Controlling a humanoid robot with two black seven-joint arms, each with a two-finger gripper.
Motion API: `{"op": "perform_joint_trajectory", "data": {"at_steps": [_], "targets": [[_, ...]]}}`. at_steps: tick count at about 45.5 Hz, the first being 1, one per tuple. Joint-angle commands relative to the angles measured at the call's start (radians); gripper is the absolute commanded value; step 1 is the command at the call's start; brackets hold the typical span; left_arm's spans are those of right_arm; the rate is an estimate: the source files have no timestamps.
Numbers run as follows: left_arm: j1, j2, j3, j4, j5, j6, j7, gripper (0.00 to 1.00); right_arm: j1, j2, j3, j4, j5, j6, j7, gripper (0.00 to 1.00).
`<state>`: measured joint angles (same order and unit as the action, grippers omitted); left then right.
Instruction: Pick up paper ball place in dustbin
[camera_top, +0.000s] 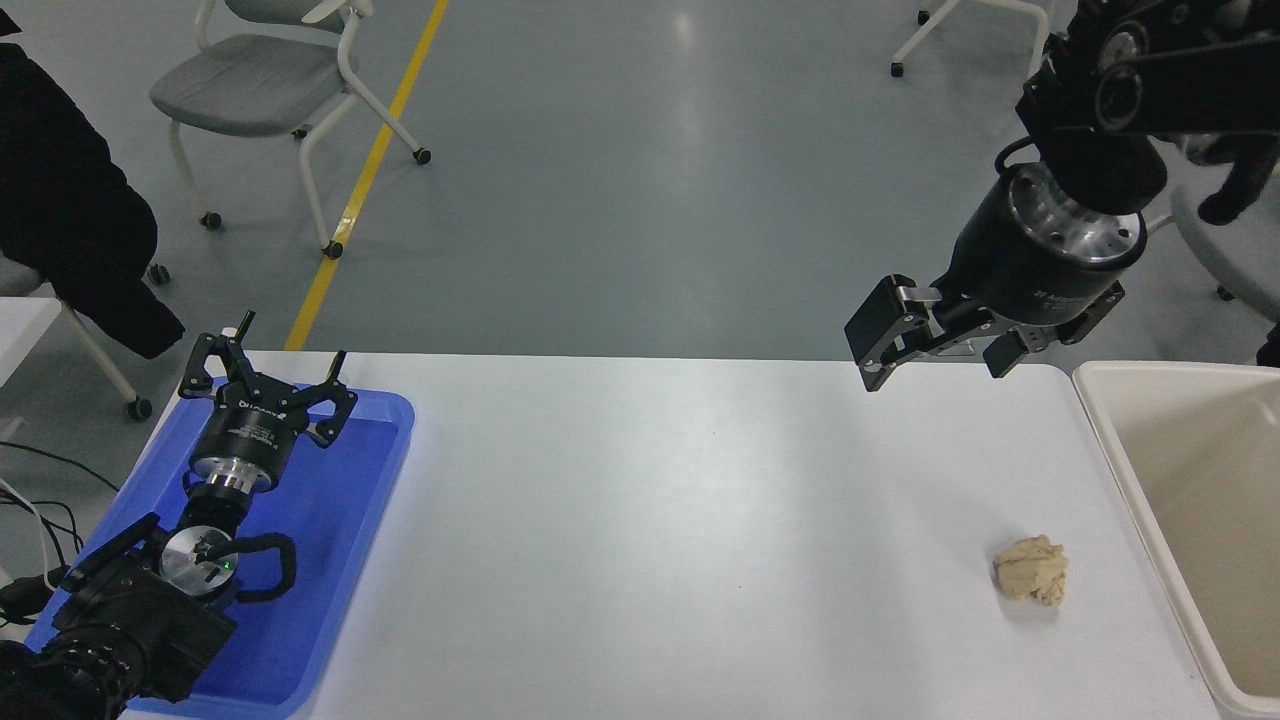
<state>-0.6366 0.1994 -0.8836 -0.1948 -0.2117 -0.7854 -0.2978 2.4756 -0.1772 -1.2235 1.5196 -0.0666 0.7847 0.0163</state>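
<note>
The paper ball lies on the white worktop at the near right, just left of the dustbin and apart from it; it is a lumpy tan wad, slightly wider than tall, with no clear long axis or pointing end. The dustbin stands at the worktop's right edge, cream-white with a thick rounded rim and a beige inside, cut off by the picture's right side. The right tool hangs in the air above the worktop's far right edge, well beyond the ball, its fingers spread and holding nothing, pointing down and to the left. The left tool is parked at the near left over a shallow blue tray, its fingers spread too. Small white print runs round each tool's black body, too fine to read. The worktop is smooth, plain and softly glossy. Beyond it lies a grey polished floor with a yellow line, grey chairs on castors, and a dark coat draped over a chair at the far left.
</note>
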Motion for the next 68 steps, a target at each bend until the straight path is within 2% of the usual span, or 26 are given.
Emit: {"op": "perform_joint_trajectory", "data": {"at_steps": [1,15,19,32,46,53,60,68], "targets": [[0.000,0.000,0.000,0.000,0.000,0.000,-0.001,1.00,0.011,0.007,-0.007,0.005,0.010,0.001,-0.001,1.00],[0.000,0.000,0.000,0.000,0.000,0.000,-0.001,1.00,-0.073,-0.021,-0.007,-0.010,-0.005,0.001,-0.001,1.00],[0.000,0.000,0.000,0.000,0.000,0.000,-0.001,1.00,-0.125,-0.045,-0.008,-0.018,-0.027,-0.047,-0.001,1.00],[0.000,0.000,0.000,-0.003,0.000,0.000,-0.001,1.00,-0.331,-0.309,0.016,-0.082,-0.295,-0.085,-0.001,1.00],[0.000,0.000,0.000,0.000,0.000,0.000,0.000,1.00,-0.736,-0.458,0.202,-0.331,-0.544,-0.165,0.002,1.00],[0.000,0.000,0.000,0.000,0.000,0.000,0.000,1.00,-0.958,-0.479,0.373,-0.424,-0.654,-0.197,0.001,1.00],[0.000,0.000,0.000,0.000,0.000,0.000,0.000,1.00,-1.129,-0.470,0.444,-0.507,-0.664,-0.312,0.001,1.00],[0.000,0.000,0.000,0.000,0.000,0.000,0.000,1.00,-1.253,-0.421,0.461,-0.605,-0.671,-0.374,0.001,1.00]]}}
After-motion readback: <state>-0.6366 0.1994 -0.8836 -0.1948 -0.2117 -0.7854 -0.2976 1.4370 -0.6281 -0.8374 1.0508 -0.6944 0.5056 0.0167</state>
